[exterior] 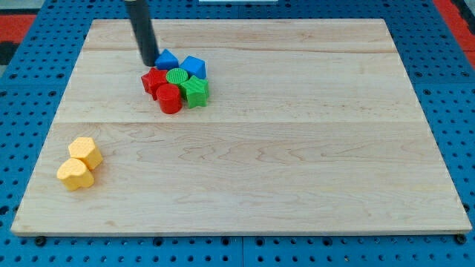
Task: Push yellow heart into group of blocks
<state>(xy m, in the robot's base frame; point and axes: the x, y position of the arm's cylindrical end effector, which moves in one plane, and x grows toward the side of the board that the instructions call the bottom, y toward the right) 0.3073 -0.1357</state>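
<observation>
Two yellow blocks sit touching near the board's left edge. The lower one (pixel 75 175) looks like the yellow heart. The upper one (pixel 86 151) looks like a hexagon. The group of blocks lies at the upper middle-left: a blue triangle-like block (pixel 168 59), a blue cube (pixel 194 67), a red star-like block (pixel 154 80), a green round block (pixel 178 76), a green star (pixel 197 91) and a red cylinder (pixel 169 99). My tip (pixel 149 62) stands just left of the blue triangle-like block, above the red star-like block and far from the yellow blocks.
The wooden board (pixel 297 170) lies on a blue pegboard surface (pixel 453 111). The board's left edge is close to the yellow blocks.
</observation>
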